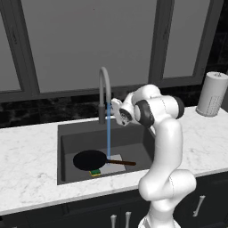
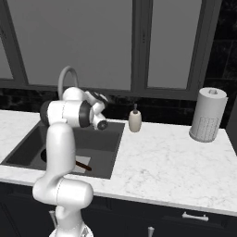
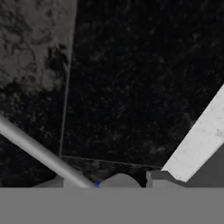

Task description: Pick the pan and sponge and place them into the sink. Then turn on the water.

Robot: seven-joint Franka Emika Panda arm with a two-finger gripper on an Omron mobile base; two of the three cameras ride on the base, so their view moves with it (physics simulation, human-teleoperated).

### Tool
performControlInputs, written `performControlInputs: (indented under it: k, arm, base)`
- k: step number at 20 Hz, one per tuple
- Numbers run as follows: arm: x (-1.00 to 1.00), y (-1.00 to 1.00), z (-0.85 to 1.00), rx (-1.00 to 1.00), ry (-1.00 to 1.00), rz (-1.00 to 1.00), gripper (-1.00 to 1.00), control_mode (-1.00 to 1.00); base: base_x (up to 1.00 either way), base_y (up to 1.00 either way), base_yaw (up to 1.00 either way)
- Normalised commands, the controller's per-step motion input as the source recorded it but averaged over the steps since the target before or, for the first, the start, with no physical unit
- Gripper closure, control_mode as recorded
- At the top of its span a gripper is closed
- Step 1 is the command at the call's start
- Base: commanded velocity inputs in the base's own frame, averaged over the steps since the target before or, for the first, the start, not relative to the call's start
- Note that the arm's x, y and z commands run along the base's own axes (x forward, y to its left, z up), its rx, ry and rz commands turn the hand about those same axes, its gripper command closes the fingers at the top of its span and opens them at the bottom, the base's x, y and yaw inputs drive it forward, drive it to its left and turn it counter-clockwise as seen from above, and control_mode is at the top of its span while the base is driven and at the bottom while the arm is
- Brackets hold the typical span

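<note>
The round flat black frying pan (image 1: 89, 159) with its thin reddish-brown handle lies on the floor of the dark grey recessed sink (image 1: 67, 142), handle pointing right over the lighter grey square patch. The small green-over-yellow sponge (image 1: 95, 173) sits just at the pan's near edge, also inside the basin. A thin straight blue stream of water (image 1: 108, 131) falls from the curved grey gooseneck faucet (image 1: 104, 89) onto the basin floor beside the pan.

The white arm's hand is raised behind the basin, next to the faucet; the gripper (image 1: 116, 108) is close to the faucet base. Cannot tell whether the fingers are spread or pressed together, nor whether they touch anything.

Surroundings: white marble counter (image 2: 176, 152); a small beige soap dispenser bottle (image 2: 135, 120) stands right of the sink; a white paper towel roll (image 2: 208, 115) stands upright farther right, well apart. Grey-framed window panels (image 1: 93, 40) sit above a black backsplash. No legible writing or labels anywhere.
</note>
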Motion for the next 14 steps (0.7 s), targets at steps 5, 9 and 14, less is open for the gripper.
performControlInputs:
  k: [5,9,14]
  arm:
    - [0.0,-0.11,-0.07,0.17,0.02,-0.22,1.0,-1.0]
    - [0.0,-0.06,-0.07,0.08,0.05,-0.04,1.0,-1.0]
    - [0.0,-0.02,0.0,0.0,0.0,0.0,1.0,-1.0]
  base:
    - [0.0,0.0,0.0]
    - [0.0,0.0,0.0]
    - [0.0,0.0,0.0]
